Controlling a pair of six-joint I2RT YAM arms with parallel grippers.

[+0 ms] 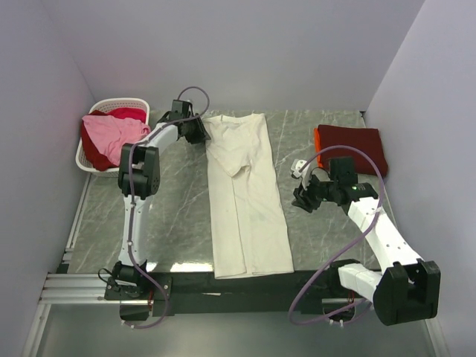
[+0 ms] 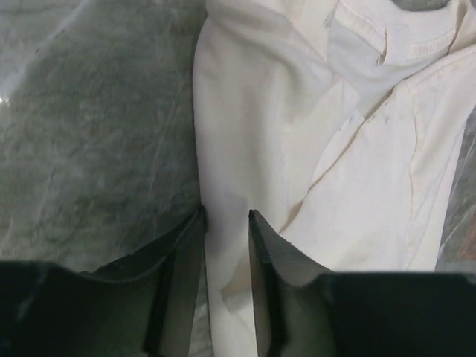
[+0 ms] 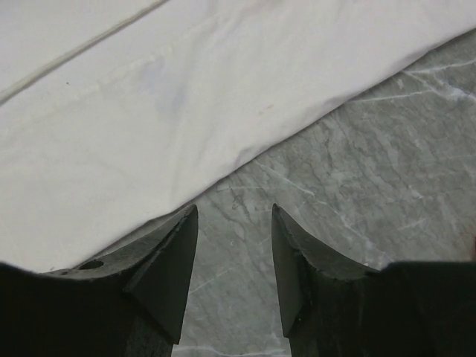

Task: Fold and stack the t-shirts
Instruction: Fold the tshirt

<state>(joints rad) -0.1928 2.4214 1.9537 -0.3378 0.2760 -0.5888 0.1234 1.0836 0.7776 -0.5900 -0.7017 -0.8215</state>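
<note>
Left wrist: left claw part-spread astride edge of cream t-shirt, right claw spread, empty, beside it; next likely pinch and fold.

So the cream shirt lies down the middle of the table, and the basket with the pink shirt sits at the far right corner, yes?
Not quite: the basket with the pink shirt sits at the far left corner, as the top view shows. The cream shirt does lie down the middle.
</note>
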